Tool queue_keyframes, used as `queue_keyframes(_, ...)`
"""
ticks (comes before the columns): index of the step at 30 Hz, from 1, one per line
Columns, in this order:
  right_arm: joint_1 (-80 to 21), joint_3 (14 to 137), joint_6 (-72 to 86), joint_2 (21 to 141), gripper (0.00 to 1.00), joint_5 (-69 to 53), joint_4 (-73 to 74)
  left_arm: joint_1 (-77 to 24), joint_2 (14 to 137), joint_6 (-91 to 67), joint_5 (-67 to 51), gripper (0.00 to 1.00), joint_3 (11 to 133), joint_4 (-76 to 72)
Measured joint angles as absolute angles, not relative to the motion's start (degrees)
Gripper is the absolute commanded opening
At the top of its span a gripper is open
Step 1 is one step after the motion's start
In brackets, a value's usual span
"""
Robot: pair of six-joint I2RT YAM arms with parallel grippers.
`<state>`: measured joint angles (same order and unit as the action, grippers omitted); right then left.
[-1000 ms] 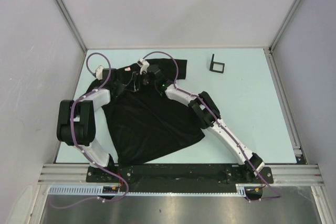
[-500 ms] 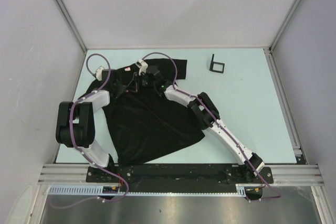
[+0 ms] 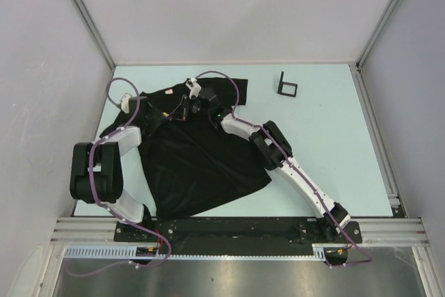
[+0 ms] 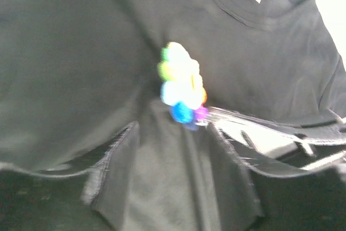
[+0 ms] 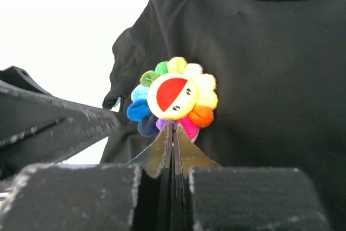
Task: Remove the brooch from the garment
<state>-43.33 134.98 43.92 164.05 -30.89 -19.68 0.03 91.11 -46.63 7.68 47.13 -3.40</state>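
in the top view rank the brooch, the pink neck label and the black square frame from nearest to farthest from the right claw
1. Multicoloured plush flower brooch: right at the tips of the right claw, on the black T-shirt.
2. Small pinkish neck label: a little up and left in the view, at the collar.
3. Small black square frame: far off to the right, clear of the shirt.

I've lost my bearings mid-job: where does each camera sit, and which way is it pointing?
Top external: fixed above and behind the robot, looking down on the garment; the left arm and right arm both show.
Left wrist: on the left arm, aimed at the blurred brooch against the garment; the left claw shows open along the bottom.
Right wrist: on the right arm, aimed at the brooch's face; the right claw is shut on its lower edge.
Shared: both wrist views hold the brooch.
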Motion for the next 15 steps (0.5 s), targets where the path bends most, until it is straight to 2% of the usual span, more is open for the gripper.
queue_keyframes(4, -43.11, 134.85, 44.56, 164.05, 0.00, -30.87, -20.10, 3.60, 90.54, -49.69, 6.20, 0.64, 45.08, -4.84)
queue_keyframes(15, -43.44, 134.85, 44.58, 164.05, 0.00, -30.87, -20.49, 6.68, 97.71, -55.57, -3.31, 0.53, 44.51, -12.36)
